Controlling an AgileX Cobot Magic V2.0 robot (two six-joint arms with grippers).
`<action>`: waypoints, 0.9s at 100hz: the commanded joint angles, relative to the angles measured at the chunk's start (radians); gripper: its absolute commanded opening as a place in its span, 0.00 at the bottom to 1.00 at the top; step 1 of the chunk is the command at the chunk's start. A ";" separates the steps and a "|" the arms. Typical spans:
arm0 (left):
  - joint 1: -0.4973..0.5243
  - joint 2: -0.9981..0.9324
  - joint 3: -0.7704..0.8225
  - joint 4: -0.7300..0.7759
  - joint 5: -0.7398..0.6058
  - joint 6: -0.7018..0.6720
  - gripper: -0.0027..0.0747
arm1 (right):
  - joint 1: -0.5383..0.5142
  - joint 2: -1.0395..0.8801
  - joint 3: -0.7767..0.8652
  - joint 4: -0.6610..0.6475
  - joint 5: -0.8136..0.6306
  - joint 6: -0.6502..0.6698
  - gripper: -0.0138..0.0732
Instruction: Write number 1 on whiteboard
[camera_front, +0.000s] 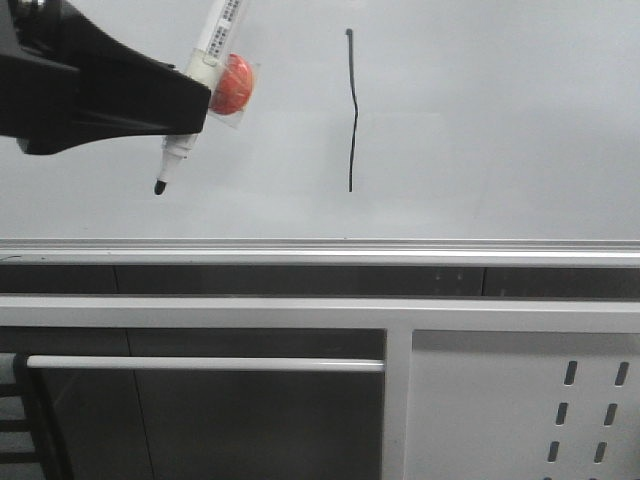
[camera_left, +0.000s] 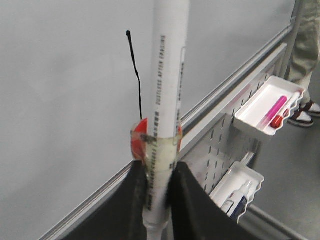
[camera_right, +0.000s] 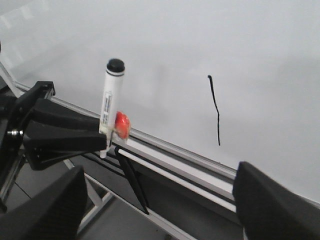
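Note:
The number 1 (camera_front: 352, 110) is a thin black near-vertical stroke on the pale whiteboard (camera_front: 480, 120). It also shows in the left wrist view (camera_left: 135, 70) and the right wrist view (camera_right: 215, 110). My left gripper (camera_front: 190, 100) is shut on a white marker pen (camera_front: 205, 70) with a red disc taped to it (camera_front: 233, 83). The pen's black tip (camera_front: 160, 186) is to the left of the stroke; I cannot tell whether it touches the board. My right gripper (camera_right: 157, 200) is open and empty, away from the board.
The board's silver bottom rail (camera_front: 320, 250) runs across. Below it is a white frame with a horizontal bar (camera_front: 200, 364) and a perforated panel (camera_front: 590, 410). White trays (camera_left: 265, 107) with markers hang on the panel.

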 joint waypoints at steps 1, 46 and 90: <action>-0.008 -0.014 0.021 -0.226 -0.190 0.140 0.01 | 0.017 -0.011 -0.001 -0.012 0.012 -0.015 0.79; -0.008 -0.012 0.253 -0.613 -0.573 0.462 0.01 | 0.081 -0.011 0.053 -0.012 -0.015 -0.015 0.07; -0.046 0.314 0.240 -0.736 -0.984 0.562 0.01 | 0.081 -0.011 0.072 -0.012 -0.070 -0.015 0.08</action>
